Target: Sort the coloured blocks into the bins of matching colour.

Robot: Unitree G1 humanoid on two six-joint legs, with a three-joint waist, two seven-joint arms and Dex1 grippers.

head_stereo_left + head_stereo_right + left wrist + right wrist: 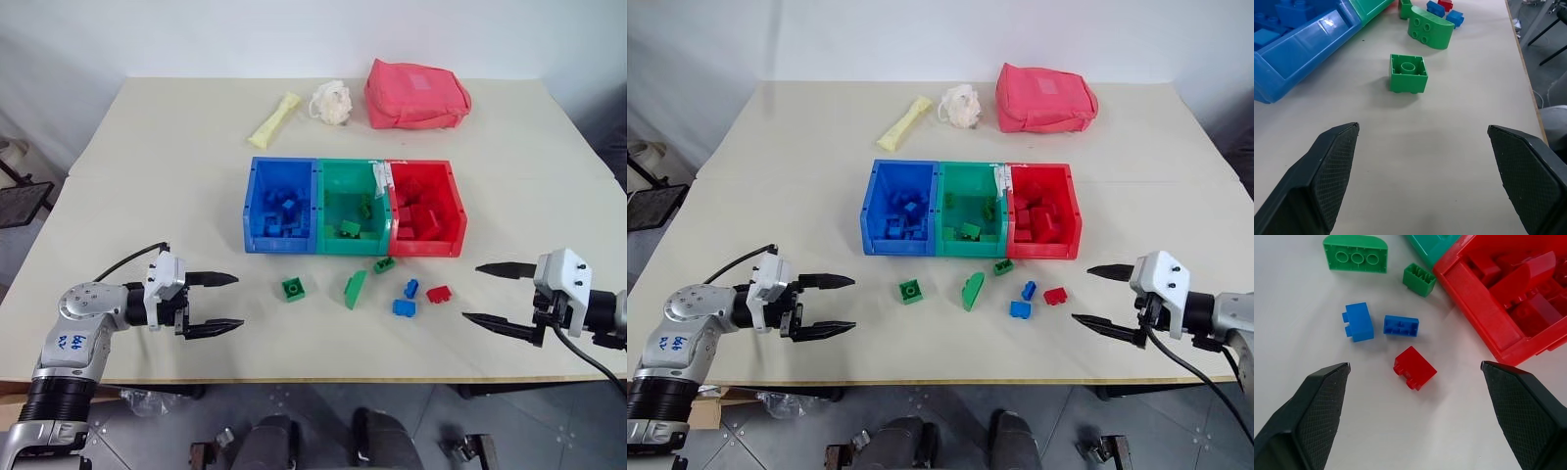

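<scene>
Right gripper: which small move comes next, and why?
Probably ease the right gripper forward and down over the red block. Its jaws are open and empty, that block lies loose on the table nearest between them, and the red bin sits just beside it.

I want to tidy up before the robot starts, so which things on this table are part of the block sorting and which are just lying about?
Part of the job:
- blue bin, green bin, red bin
- loose blocks: green block, green wedge, small green block, two blue blocks, red block

Just lying about:
- yellow packet
- white puff
- pink pouch
</scene>
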